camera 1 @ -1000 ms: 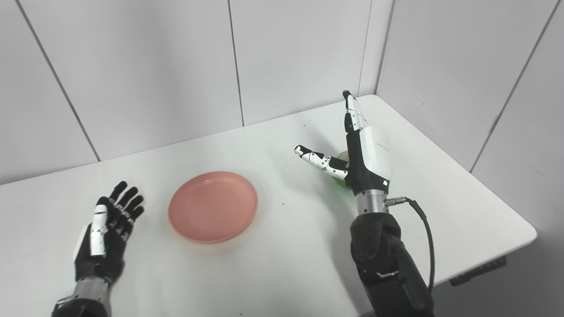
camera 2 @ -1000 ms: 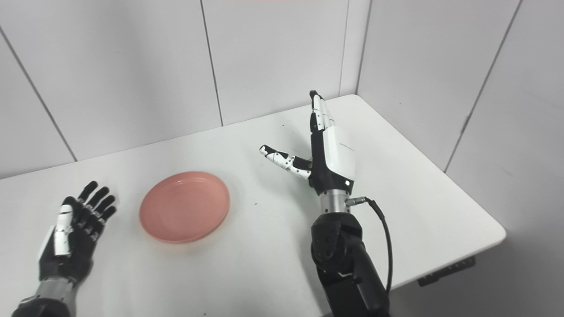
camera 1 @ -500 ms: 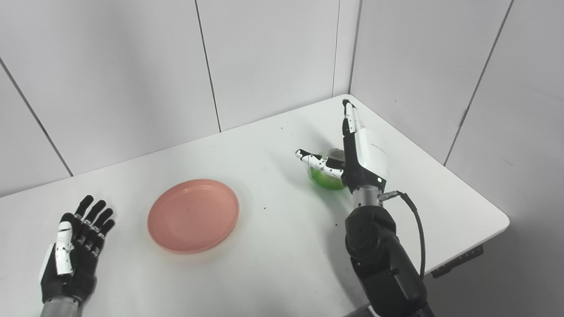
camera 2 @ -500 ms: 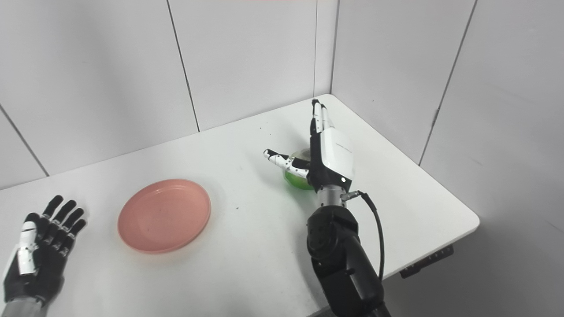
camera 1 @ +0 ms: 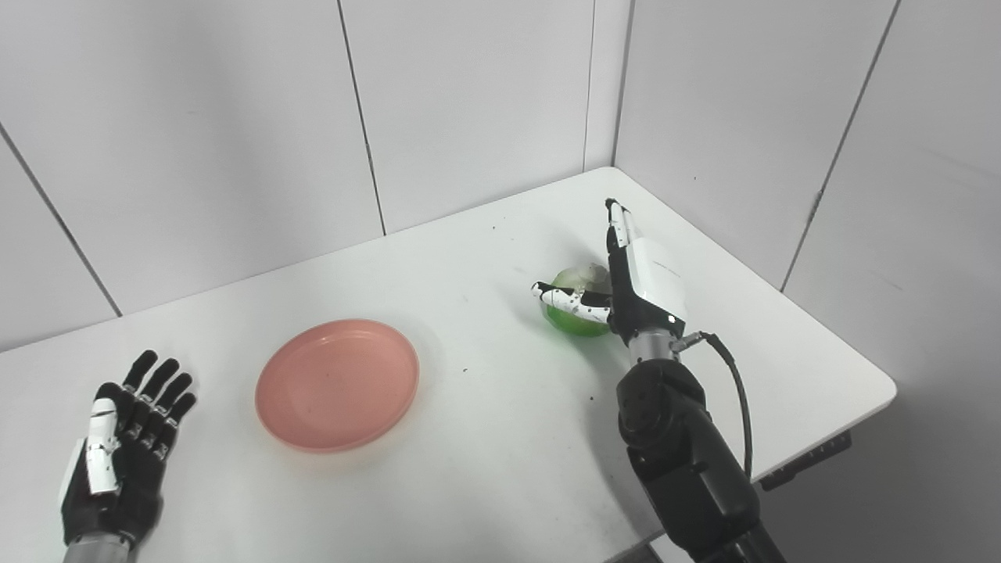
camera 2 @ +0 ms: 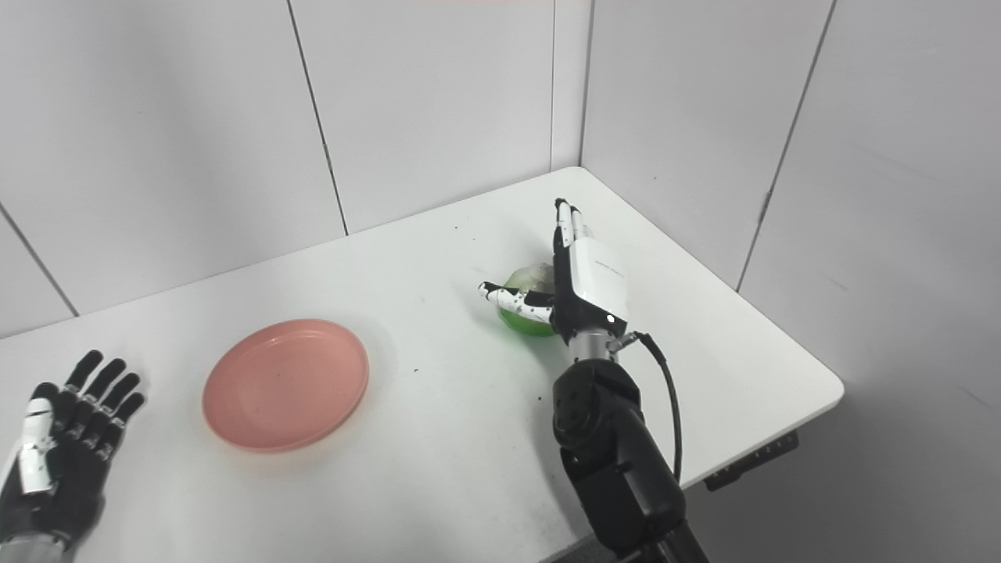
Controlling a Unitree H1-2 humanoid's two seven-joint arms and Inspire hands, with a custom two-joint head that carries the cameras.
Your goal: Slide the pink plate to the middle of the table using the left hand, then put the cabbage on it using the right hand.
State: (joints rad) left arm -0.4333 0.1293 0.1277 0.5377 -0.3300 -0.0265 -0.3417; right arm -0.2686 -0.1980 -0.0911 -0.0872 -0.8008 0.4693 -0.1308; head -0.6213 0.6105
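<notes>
A pink plate point(camera 1: 336, 383) lies flat on the white table point(camera 1: 485, 438), left of its middle. A small green cabbage point(camera 1: 575, 291) sits on the table at the right. My right hand point(camera 1: 633, 277) stands edge-on right beside the cabbage, fingers straight and thumb stretched across its near side, open. My left hand point(camera 1: 125, 453) rests flat near the table's left edge, fingers spread and open, a hand's width away from the plate.
Grey panel walls close the table at the back and right, meeting in a corner behind the cabbage. The table's right front corner point(camera 1: 887, 387) drops off near my right arm. A cable point(camera 1: 731, 375) loops off the right wrist.
The camera has turned right, so the whole scene shifted left. My right hand has lowered beside the cabbage, and its thumb has come in against it. The left hand has stayed flat.
</notes>
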